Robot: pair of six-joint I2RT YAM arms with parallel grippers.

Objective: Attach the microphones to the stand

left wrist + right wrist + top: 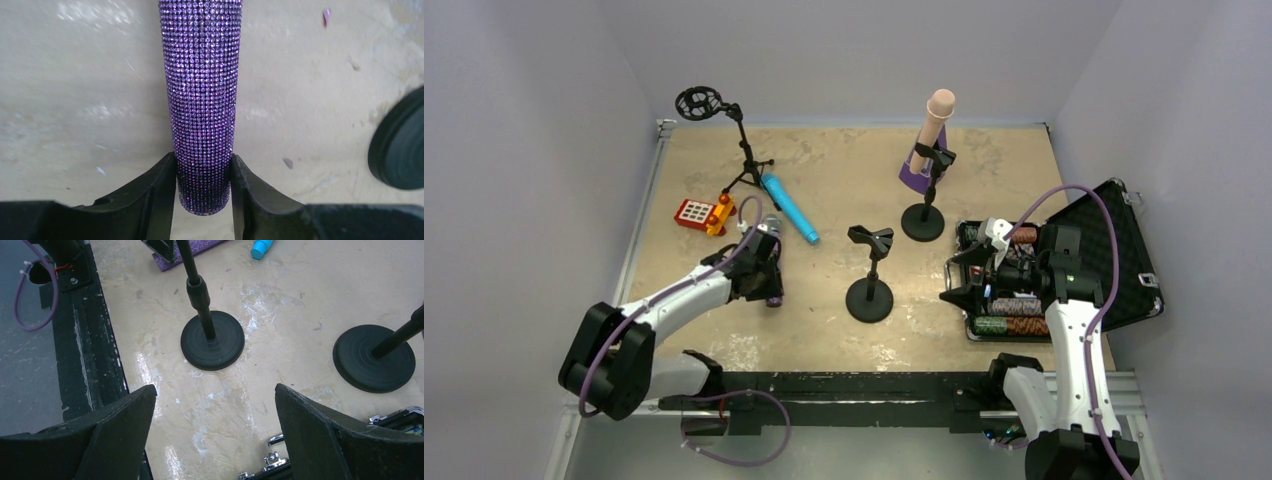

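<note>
My left gripper (767,278) is shut on the tail end of the glittery purple microphone (771,250), which lies low along the table, grey head pointing away. In the left wrist view both fingers (162,192) press its sides (202,100). The sky-blue microphone (790,208) lies on the table behind it. The pale pink microphone (937,115) stands behind the back right stand (923,222). An empty stand (870,295) with a clip on top is mid-table; its base shows in the right wrist view (212,342). My right gripper (984,255) is open and empty (215,390) over the case's left edge.
A tripod stand (746,165) with a round black ring stands back left. A red and yellow toy (699,213) lies beside it. A purple metronome (914,172) sits behind the back right stand. An open black case (1114,260) of chips is at the right.
</note>
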